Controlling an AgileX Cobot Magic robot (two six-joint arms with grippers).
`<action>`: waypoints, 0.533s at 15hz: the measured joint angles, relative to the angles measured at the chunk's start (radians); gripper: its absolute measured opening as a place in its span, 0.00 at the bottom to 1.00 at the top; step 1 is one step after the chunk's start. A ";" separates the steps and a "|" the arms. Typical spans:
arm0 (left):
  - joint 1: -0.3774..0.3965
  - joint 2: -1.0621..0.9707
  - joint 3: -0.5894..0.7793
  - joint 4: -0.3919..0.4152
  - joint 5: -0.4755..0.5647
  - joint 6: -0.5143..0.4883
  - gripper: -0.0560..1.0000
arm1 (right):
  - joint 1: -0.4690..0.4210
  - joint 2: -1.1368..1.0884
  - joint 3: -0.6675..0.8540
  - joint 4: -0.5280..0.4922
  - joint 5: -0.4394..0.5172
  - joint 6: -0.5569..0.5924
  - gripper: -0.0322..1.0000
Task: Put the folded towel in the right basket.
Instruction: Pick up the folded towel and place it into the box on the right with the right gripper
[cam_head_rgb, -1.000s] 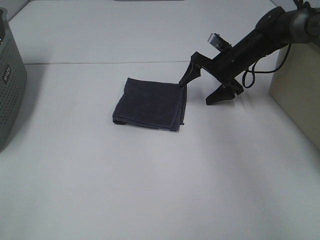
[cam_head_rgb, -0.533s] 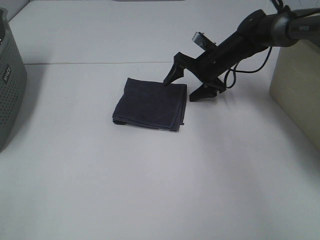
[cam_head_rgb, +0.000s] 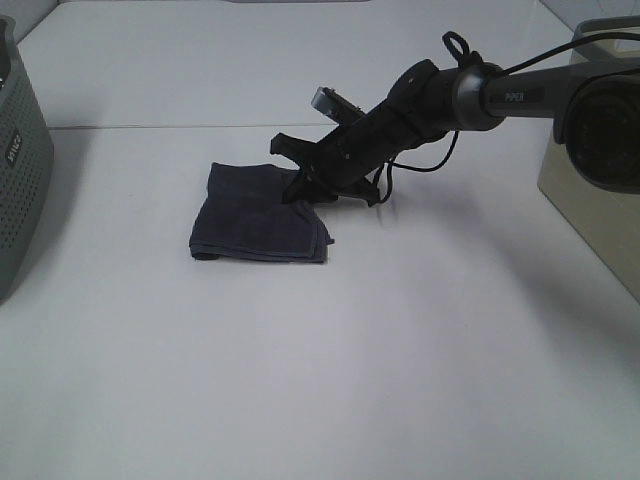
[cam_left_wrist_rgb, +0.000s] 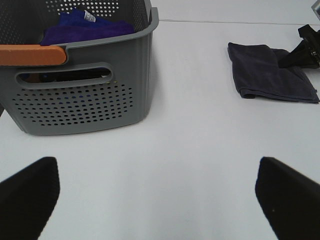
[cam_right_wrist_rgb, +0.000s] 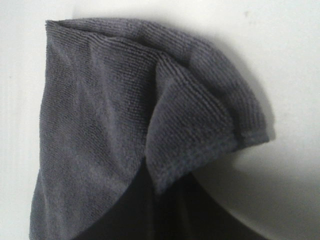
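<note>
One dark finger of the right gripper lay against the near edge of the folded towel in the right wrist view, and a corner of the cloth was bunched up over it. The jaws were pinching the fabric. From the high camera the gripper sat at the right edge of the towel, with the arm reaching in low from the right side.

Towel: dark grey, flat on the white table left of centre, right corner rumpled. It was well apart from the right basket, whose pale beige wall showed at the right edge.

Left gripper: fingers spread wide, nothing between them, above bare table. Just beyond it stood the grey perforated left basket with an orange handle and a purple cloth inside. The towel lay farther off.
</note>
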 joint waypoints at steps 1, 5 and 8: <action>0.000 0.000 0.000 0.000 0.000 0.000 0.99 | 0.000 -0.001 -0.006 -0.004 0.007 0.000 0.08; 0.000 0.000 0.000 0.006 0.000 0.000 0.99 | -0.032 -0.049 -0.083 -0.155 0.226 0.004 0.08; 0.000 0.000 0.000 0.006 0.000 0.000 0.99 | -0.158 -0.263 -0.208 -0.245 0.443 0.027 0.08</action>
